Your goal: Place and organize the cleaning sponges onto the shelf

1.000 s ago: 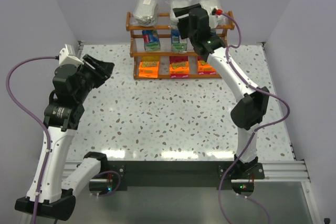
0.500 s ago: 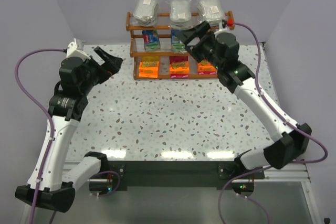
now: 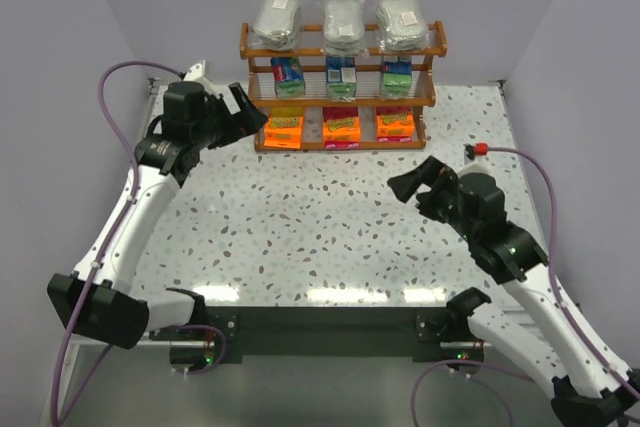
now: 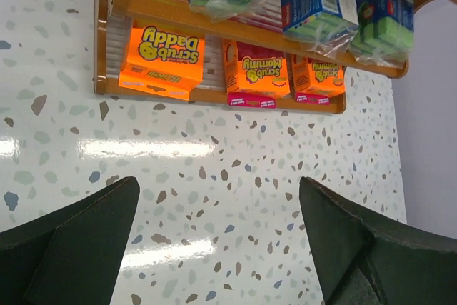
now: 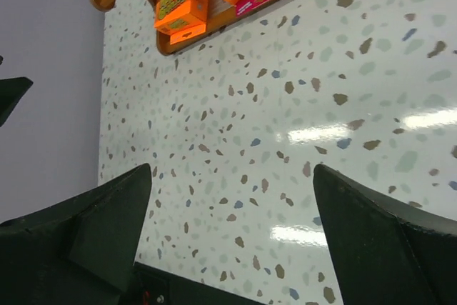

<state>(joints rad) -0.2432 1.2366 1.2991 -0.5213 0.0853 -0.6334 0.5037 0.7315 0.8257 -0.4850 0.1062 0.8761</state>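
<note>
Well, the left hand (image 3: 250,112) is hovering empty, fingers spread wide, near the left end of the shelf (image 3: 312,101), while the right hand (image 3: 412,179) is hanging equally wide over the tabletop (image 3: 300,217), well apart from it. Nine cleaning sponges (image 3: 341,124) are sitting on the shelf, three to each tier.

Left wrist: shelf (image 4: 102,48) top tier cropped. Right wrist: only shelf corner visible. Overhead: print on boxy packs (image 3: 341,75) unreadable.
</note>
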